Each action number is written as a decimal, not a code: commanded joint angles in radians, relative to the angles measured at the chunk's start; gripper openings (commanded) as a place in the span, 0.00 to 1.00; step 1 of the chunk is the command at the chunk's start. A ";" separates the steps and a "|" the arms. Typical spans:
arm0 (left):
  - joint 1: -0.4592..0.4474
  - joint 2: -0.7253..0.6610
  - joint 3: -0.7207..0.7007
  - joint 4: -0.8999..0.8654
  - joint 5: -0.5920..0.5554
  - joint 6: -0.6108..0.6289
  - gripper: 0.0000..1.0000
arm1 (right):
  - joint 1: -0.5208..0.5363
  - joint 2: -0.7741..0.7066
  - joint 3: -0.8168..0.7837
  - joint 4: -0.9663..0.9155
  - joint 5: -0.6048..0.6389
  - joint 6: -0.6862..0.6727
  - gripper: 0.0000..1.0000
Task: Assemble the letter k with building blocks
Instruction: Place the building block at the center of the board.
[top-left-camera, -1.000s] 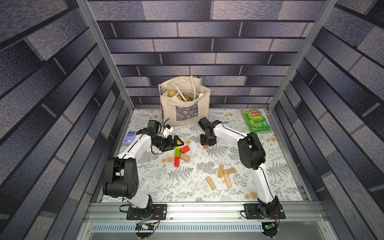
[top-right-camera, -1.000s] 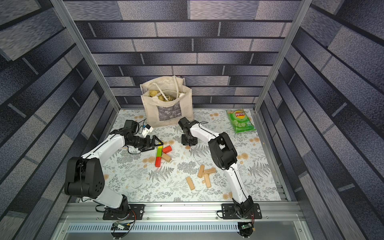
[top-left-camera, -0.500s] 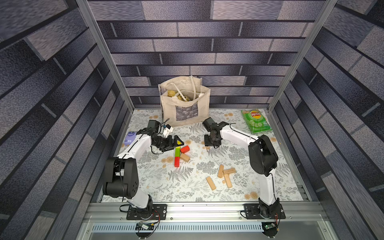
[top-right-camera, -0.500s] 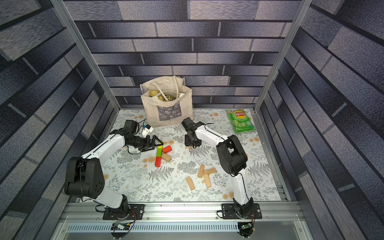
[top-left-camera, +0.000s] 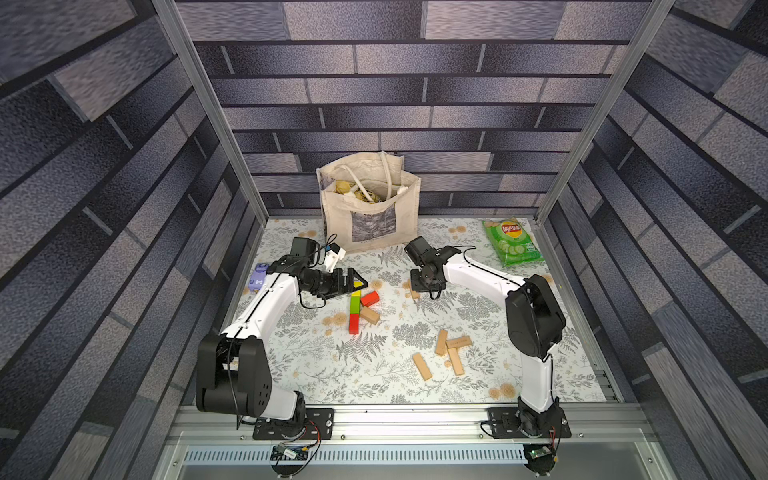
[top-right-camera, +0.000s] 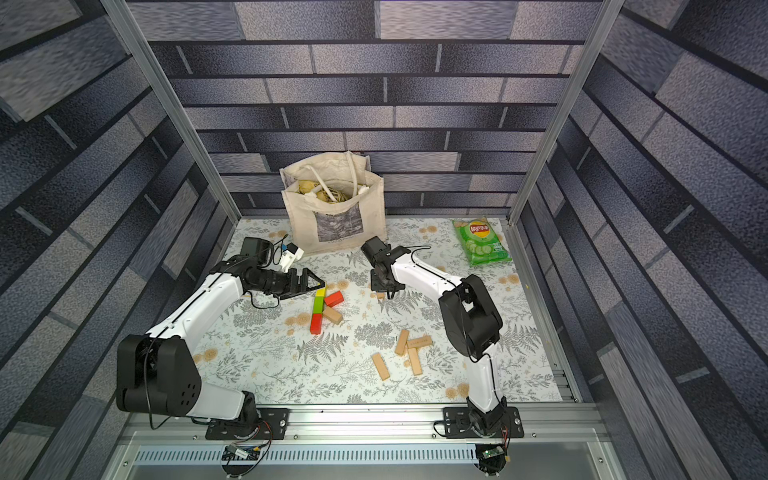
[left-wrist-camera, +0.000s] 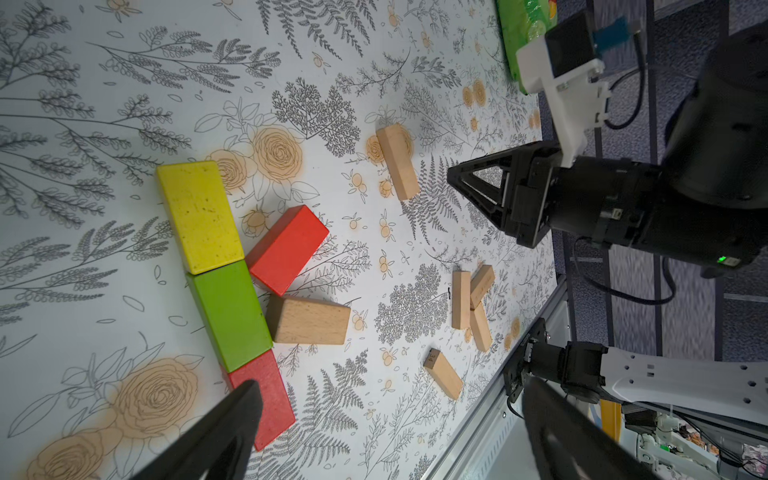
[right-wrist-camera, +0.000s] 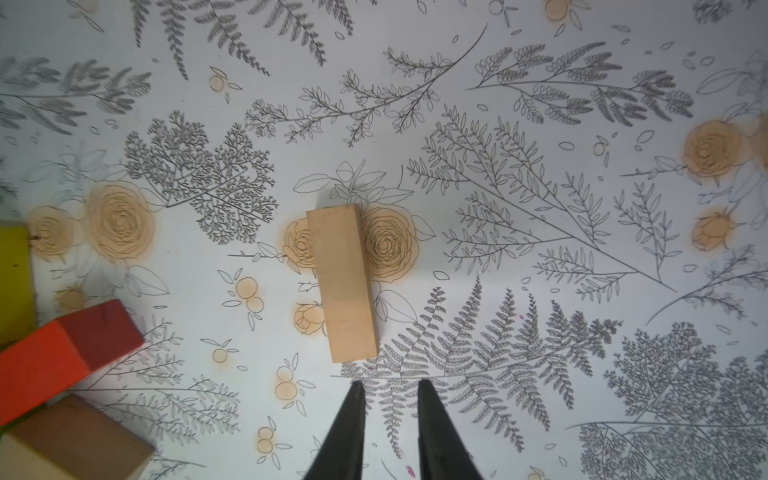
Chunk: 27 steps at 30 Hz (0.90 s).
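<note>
We see the coloured letter k (top-left-camera: 354, 305) lying flat, left of the middle of the flower-printed desk (top-left-camera: 316, 374). Its stem runs yellow block (left-wrist-camera: 199, 216), green block (left-wrist-camera: 230, 316), red block (left-wrist-camera: 266, 395), end to end and touching. A second red block (left-wrist-camera: 286, 249) and a tan arm block (left-wrist-camera: 307, 320) slant off from the green one. Our left hand (top-left-camera: 359, 284) hangs by the yellow end, its fingers (left-wrist-camera: 232, 428) spread wide with nothing between them. Our right hand (right-wrist-camera: 390, 386) is further right, its fingers drawn together on nothing, the tips just short of one end of a lone tan block (right-wrist-camera: 343, 282) that lies flat on the desk. Nearer the front rail, three tan blocks (top-left-camera: 451, 349) lie in a loose touching cluster, and a fourth tan block (top-left-camera: 422, 366) lies just beside them, apart. At the back we see a canvas bag (top-left-camera: 370, 212) standing, and a green crisp packet (top-left-camera: 513, 243) in the far right corner.
</note>
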 joint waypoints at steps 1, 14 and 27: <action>0.000 -0.018 0.019 -0.020 -0.023 0.016 1.00 | 0.000 0.045 0.036 -0.043 0.041 0.011 0.18; 0.003 0.033 0.026 -0.019 -0.003 0.012 1.00 | -0.014 0.103 0.022 -0.005 -0.002 0.017 0.16; -0.005 0.029 0.024 -0.021 -0.001 0.015 1.00 | -0.026 0.104 -0.021 0.068 -0.064 0.008 0.16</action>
